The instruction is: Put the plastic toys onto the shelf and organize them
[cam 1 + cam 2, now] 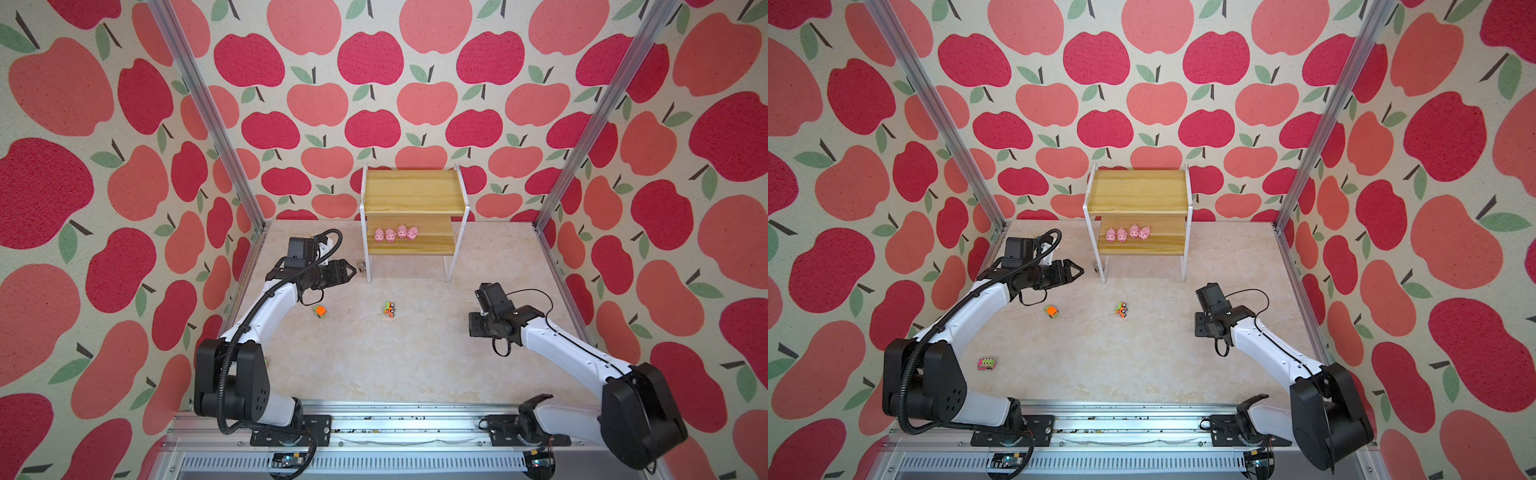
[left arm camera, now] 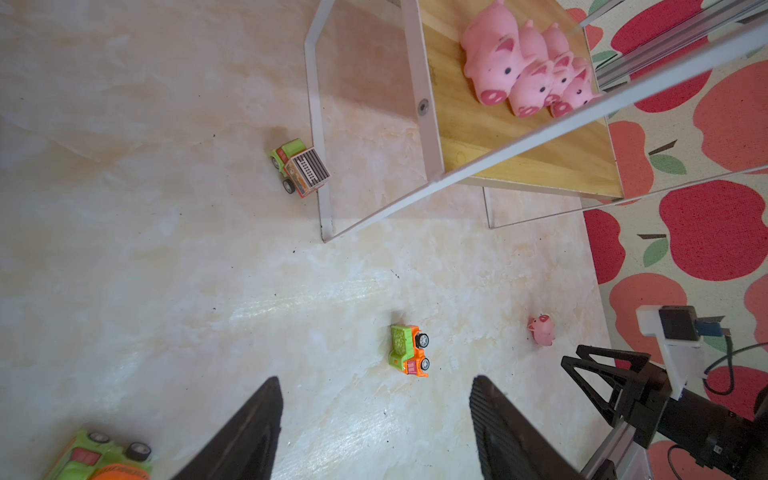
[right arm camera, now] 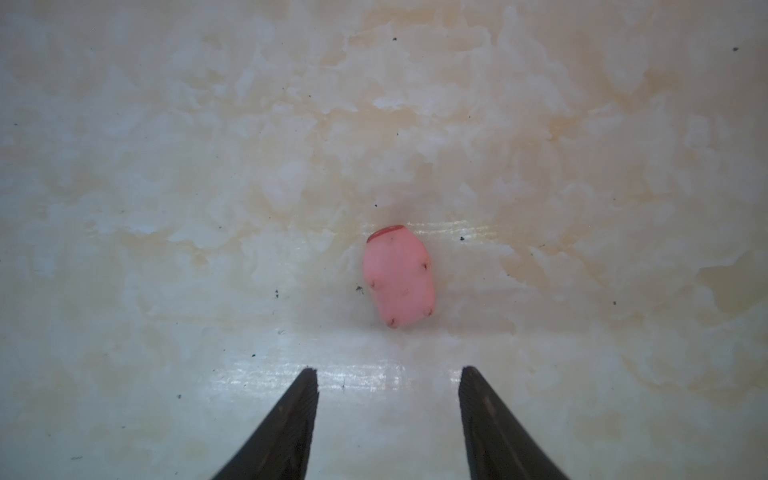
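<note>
Pig [image 3: 398,276] lies tipped below the right tool [image 3: 388,374], wide and empty; lower, close across its flanks; shelf [image 1: 411,195] at eleven o'clock in a top view.

Apple-print walls [image 1: 374,104] on 3 sides, red and coral on cream. 2 aluminium posts [image 1: 210,116] at back corners. Beige marbled floor [image 1: 415,353], glossy, evenly lit.

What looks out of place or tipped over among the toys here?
A pink pig lies on the table, apparently belly up. The green-orange truck lies tipped on its side, wheels showing from above.
</note>
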Robot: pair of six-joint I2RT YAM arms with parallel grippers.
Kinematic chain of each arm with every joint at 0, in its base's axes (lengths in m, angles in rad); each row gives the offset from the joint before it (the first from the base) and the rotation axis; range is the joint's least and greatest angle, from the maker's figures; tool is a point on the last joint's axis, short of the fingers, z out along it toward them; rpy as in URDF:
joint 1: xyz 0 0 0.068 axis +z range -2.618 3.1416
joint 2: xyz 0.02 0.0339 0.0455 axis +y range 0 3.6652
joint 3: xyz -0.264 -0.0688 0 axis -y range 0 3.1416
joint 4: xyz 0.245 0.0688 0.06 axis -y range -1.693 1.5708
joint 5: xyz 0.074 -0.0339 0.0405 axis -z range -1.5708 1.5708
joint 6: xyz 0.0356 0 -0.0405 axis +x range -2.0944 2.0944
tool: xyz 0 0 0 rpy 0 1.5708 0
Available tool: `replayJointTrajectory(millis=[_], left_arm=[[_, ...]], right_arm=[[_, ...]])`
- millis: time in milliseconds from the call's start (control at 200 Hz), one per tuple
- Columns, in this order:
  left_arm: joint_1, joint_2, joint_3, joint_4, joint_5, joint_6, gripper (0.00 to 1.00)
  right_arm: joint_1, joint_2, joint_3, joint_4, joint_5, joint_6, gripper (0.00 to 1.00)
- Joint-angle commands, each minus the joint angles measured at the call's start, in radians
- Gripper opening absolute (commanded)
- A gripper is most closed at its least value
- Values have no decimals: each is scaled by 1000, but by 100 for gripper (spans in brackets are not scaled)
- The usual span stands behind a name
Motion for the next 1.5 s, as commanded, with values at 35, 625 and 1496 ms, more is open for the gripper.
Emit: replayJointTrajectory(millis=[35, 625, 1496], left_arm=[[-5, -22, -10, 13, -14, 24, 74], [11, -105, 9, -113, -64, 39, 74], [-45, -185, -106, -47, -69, -7, 74]], right_arm=[[19, 100, 57, 13, 72, -44, 55], [143, 239, 191, 185, -350, 73, 13], [144, 72, 70, 3, -7, 37, 49]])
